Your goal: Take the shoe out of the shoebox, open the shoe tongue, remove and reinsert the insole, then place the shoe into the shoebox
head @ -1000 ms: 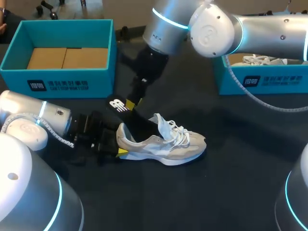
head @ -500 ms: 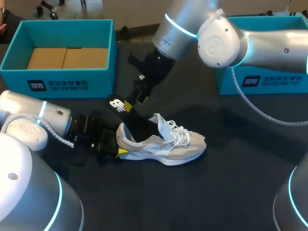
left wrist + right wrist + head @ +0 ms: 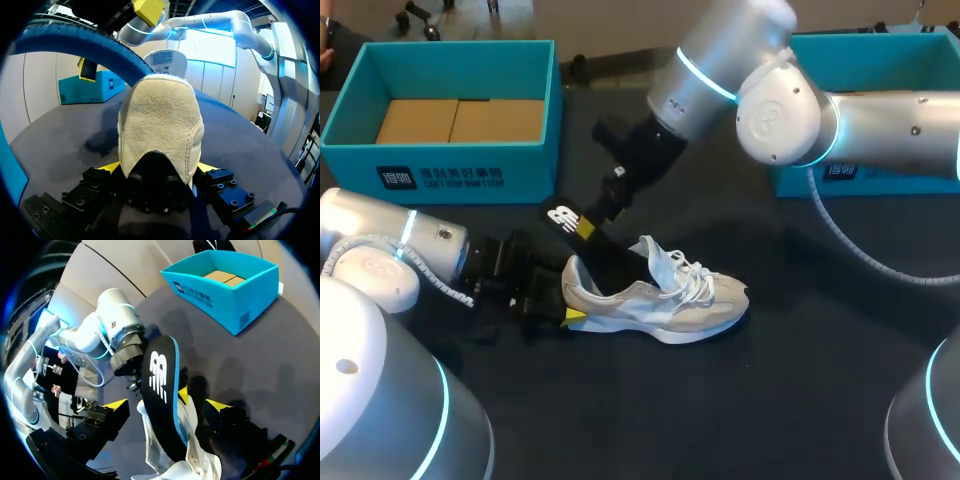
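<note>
The left pincer (image 3: 568, 312) grips the shoe (image 3: 680, 305); the right pincer (image 3: 590, 222) is open around the insole (image 3: 563, 217).

Head cam's up high behind the robot, looking down over the table (image 3: 820, 400). Left wrist cam is right against the heel of the shoe (image 3: 160, 130); right wrist cam looks down on that shoe too.

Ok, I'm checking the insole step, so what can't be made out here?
Lower end of the insole: head view, hidden inside the shoe, so how much is out is unclear.
Contents of the right box: head view, covered by the right arm.
Toe of the shoe: left wrist view, behind its own heel.
</note>
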You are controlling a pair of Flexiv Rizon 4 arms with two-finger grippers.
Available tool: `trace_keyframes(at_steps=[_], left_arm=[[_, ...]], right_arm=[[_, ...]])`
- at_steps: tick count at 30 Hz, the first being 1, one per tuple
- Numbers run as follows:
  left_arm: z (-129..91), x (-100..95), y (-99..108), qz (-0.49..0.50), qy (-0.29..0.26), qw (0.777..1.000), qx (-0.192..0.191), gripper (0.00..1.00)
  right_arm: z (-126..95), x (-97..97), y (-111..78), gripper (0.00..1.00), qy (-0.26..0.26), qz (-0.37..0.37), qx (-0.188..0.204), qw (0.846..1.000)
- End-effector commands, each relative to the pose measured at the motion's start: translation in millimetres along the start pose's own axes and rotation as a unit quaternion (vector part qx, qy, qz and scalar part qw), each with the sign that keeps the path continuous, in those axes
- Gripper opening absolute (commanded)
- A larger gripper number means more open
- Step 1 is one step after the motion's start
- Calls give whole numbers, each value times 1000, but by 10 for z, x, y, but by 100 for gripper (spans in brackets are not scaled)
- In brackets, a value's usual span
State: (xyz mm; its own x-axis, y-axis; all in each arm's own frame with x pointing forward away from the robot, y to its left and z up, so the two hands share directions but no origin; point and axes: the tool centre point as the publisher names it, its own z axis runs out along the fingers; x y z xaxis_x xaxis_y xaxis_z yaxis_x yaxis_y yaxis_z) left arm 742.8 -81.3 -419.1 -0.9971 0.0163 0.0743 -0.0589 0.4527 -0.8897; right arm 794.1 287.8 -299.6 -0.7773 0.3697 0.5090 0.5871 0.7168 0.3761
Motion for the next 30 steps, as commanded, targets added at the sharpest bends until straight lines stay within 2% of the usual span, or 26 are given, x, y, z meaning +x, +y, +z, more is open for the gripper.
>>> trace_keyframes(at_steps=[1, 3, 4, 11, 15, 30], left_arm=[[14, -11, 4, 0, 1, 1000, -1, 0], [14, -11, 4, 0, 1, 1000, -1, 0], [14, -11, 4, 0, 1, 1000, -1, 0], [14, -11, 4, 0, 1, 1000, -1, 0], [14, -11, 4, 0, 1, 1000, -1, 0], [14, -11, 4, 0, 1, 1000, -1, 0]], right_arm=[[65, -33, -16, 98, 13, -11, -13, 1000], [83, -35, -13, 95, 20, -14, -17, 1000], [89, -34, -13, 90, 20, -15, -19, 999], [146, -24, -21, 92, 39, -30, -26, 998], [199, -44, 6, 86, 50, -39, -31, 998], [229, -130, 102, 83, 83, -65, -31, 994]])
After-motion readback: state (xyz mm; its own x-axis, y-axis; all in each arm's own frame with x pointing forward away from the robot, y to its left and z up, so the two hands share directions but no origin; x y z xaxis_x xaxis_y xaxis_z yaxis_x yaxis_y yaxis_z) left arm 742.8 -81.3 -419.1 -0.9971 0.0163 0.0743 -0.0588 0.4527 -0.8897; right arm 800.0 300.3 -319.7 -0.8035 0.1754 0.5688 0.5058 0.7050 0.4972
